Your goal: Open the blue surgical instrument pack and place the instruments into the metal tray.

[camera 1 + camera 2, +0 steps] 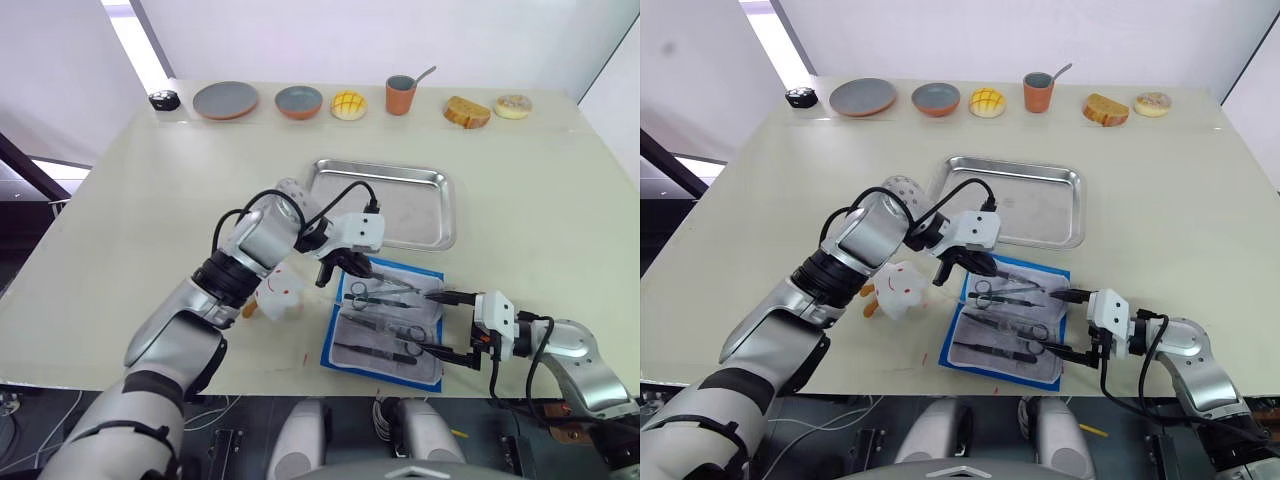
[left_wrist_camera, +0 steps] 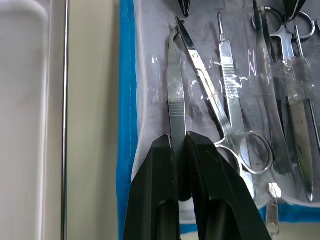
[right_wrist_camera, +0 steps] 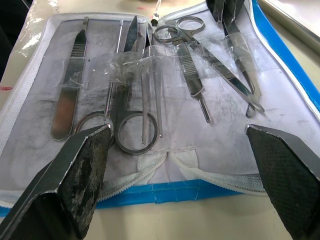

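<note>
The blue surgical instrument pack (image 1: 334,330) lies open near the table's front edge, pale lining up. Several instruments rest in its pockets, among them ring-handled scissors (image 2: 216,112) and forceps (image 3: 190,70). My left gripper (image 1: 352,266) is over the pack's far end, shut on slim metal tweezers (image 2: 174,100) that still lie on the lining. My right gripper (image 1: 433,322) stands open at the pack's right edge, its fingers (image 3: 80,165) spread wide, touching no tool. The metal tray (image 1: 400,212) sits just behind the pack with nothing in it.
A small white toy (image 1: 281,296) lies left of the pack under my left forearm. Along the table's back edge stand a grey plate (image 1: 225,100), a bowl (image 1: 298,101), a bun (image 1: 348,105), an orange cup (image 1: 400,95) with a spoon, bread (image 1: 466,112) and a doughnut (image 1: 513,106).
</note>
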You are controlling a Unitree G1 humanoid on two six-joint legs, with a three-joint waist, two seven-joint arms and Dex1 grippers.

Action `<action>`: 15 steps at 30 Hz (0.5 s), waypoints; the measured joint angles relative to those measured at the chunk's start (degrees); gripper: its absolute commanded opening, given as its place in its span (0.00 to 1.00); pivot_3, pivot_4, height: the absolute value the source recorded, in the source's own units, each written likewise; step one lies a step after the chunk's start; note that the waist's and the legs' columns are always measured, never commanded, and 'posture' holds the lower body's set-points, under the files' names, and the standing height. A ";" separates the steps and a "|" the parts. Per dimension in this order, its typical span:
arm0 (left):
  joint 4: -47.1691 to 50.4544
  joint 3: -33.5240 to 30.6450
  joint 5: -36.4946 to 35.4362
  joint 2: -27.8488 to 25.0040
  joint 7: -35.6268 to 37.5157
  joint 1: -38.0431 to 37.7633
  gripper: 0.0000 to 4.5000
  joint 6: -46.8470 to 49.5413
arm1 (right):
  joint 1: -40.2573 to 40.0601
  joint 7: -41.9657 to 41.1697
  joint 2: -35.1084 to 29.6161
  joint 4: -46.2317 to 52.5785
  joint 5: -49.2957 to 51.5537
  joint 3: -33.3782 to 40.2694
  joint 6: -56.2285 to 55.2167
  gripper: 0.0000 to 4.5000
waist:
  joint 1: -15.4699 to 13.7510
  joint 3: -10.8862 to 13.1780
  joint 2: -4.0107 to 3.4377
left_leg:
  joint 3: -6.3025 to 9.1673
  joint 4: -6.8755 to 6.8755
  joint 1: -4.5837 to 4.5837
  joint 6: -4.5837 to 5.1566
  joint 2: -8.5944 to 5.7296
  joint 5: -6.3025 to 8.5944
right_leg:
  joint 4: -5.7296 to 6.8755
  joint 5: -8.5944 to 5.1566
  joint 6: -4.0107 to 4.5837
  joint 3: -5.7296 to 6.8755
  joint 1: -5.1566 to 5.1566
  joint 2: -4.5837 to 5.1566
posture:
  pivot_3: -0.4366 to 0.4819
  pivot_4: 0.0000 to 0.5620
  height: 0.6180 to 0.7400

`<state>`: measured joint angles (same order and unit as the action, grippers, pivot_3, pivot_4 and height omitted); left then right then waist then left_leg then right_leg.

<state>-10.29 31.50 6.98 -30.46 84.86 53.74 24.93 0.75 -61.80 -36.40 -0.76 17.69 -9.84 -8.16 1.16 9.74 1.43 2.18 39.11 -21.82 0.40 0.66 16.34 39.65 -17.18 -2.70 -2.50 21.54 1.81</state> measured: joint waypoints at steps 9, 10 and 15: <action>3.49 -1.46 -1.97 -6.43 1.02 -0.33 0.00 2.31 | 0.28 0.20 -0.17 0.00 0.00 -0.45 0.11 1.00 | 0.16 0.00 0.00 | 0.00 -0.01 0.02 0.00 0.03 0.00 | 0.00 0.00 0.01 0.00 0.00 -0.01 | 0.48 0.27 1.00; 3.83 -2.02 -2.34 -7.31 1.11 -0.65 0.00 2.40 | 0.28 0.23 -0.17 0.00 0.00 -0.47 0.11 1.00 | 0.20 0.00 0.00 | 0.00 -0.01 0.02 0.00 0.03 0.00 | 0.00 0.00 0.01 0.00 0.00 -0.01 | 0.48 0.27 1.00; 6.23 -5.95 -5.42 -11.39 1.23 -3.64 0.00 3.58 | 0.35 0.23 -0.60 0.00 0.01 -0.56 0.12 1.00 | 0.01 -0.04 0.07 | 0.02 -0.01 0.00 0.00 0.07 0.00 | 0.00 0.00 0.01 0.04 0.00 0.02 | 0.48 0.27 1.00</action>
<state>-4.06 25.55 1.56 -41.85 86.09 50.10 28.52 1.10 -61.57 -37.00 -0.76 17.69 -10.40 -8.04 1.17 9.70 1.50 2.20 39.10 -21.82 0.40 0.73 16.34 39.64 -17.19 -2.70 -2.46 21.53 1.83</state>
